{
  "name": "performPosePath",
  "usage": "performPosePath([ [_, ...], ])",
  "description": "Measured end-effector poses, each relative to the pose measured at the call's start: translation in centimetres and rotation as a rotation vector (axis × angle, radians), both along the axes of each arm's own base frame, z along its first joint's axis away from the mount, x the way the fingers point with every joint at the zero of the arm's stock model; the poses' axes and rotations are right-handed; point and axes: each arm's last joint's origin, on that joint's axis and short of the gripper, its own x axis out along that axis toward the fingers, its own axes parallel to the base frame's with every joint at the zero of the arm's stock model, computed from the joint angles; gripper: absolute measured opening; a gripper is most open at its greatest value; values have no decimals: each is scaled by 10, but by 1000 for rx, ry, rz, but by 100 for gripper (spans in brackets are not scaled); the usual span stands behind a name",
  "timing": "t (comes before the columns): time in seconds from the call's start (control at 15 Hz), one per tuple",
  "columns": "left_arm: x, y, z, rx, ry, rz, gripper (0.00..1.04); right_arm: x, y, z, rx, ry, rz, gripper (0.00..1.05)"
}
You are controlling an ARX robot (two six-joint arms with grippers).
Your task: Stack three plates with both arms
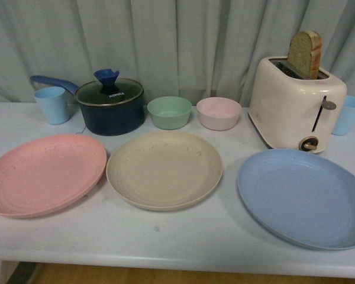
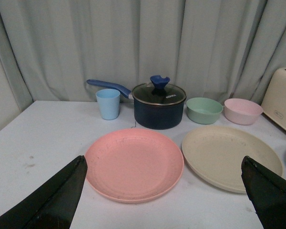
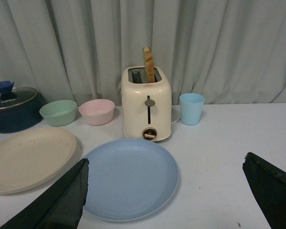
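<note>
Across the lower half of the front view, three plates lie side by side, unstacked, on a white table (image 1: 165, 245): pink plate (image 1: 44, 174) left, beige plate (image 1: 164, 170) centre, blue plate (image 1: 305, 197) right. Left gripper (image 2: 162, 159) and right gripper (image 3: 166, 159): jaws spread wide, holding nothing. Behind the plates: pot (image 1: 110, 106), green bowl (image 1: 169, 112), pink bowl (image 1: 219, 113), toaster (image 1: 296, 103).

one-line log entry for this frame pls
stack: not started | pink plate, beige plate, blue plate: in a row, unstacked | left gripper: open, empty | right gripper: open, empty
</note>
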Motion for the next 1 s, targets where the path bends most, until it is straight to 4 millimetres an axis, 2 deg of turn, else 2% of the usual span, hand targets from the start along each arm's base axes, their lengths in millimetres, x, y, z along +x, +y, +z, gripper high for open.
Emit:
performPosePath([
  [0.6, 0, 0, 0, 0, 0, 0, 98, 0, 0, 0, 0, 0, 0, 98],
  [0.67, 0, 0, -2, -7, 37, 13, 98, 0, 0, 0, 0, 0, 0, 98],
  [0.73, 2, -2, 0, -52, 264, 113, 98, 0, 0, 0, 0, 0, 0, 98],
  [0.8, 12, -2, 7, -96, 316, 165, 98, 0, 0, 0, 0, 0, 2, 98],
  [0.87, 26, 0, 18, -126, 290, 193, 98, 0, 0, 0, 0, 0, -1, 98],
  [1.0, 67, 0, 46, -150, 209, 158, 98, 0, 0, 0, 0, 0, 0, 98],
])
